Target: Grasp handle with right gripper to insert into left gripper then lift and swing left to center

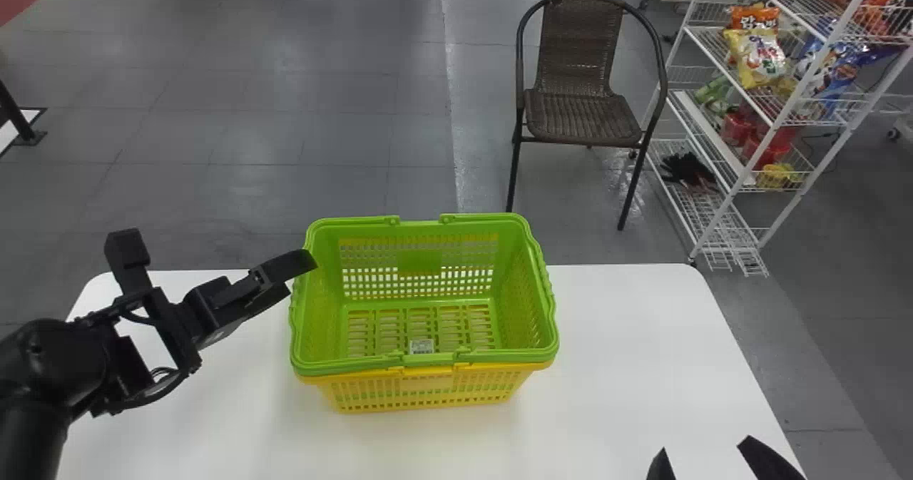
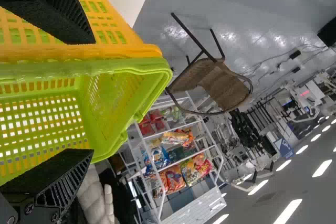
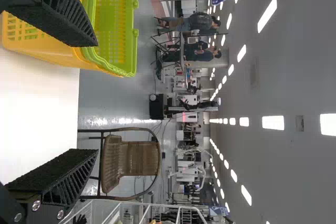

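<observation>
L claw [image 1: 220, 247] is spread wide w/ nothing held, on the L side of the bench [image 1: 613, 394], by the baskets' L side. One fingertip [image 1: 303, 260] overlaps the green basket's rim nr its far L corner in the head view; can't tell if it touches. Other finger [image 1: 127, 252] is just below the first, close by the baskets' L side. L wrist view has both fingers far apart too, w/ the baskets showing btwn & behind them.

R claw [image 1: 706, 443] is at the bottom edge of the head view, R of ctr, well apart from the baskets. Also wide, nothing btwn its fingers.

Green basket [image 1: 524, 287] sits nested in the yellow basket [image 1: 428, 391], upright on the bench abt mid. Handle [image 1: 499, 356] lies folded down along the green rim, nr side, not in either claw. Small white label [image 1: 421, 346] on the green floor inside.

Bkgd: brown woven chair [image 1: 581, 116] on the grey floor [image 1: 285, 145], past the bench; white wire rack [image 1: 777, 120] w/ snack bags [image 1: 760, 55], to the R.
</observation>
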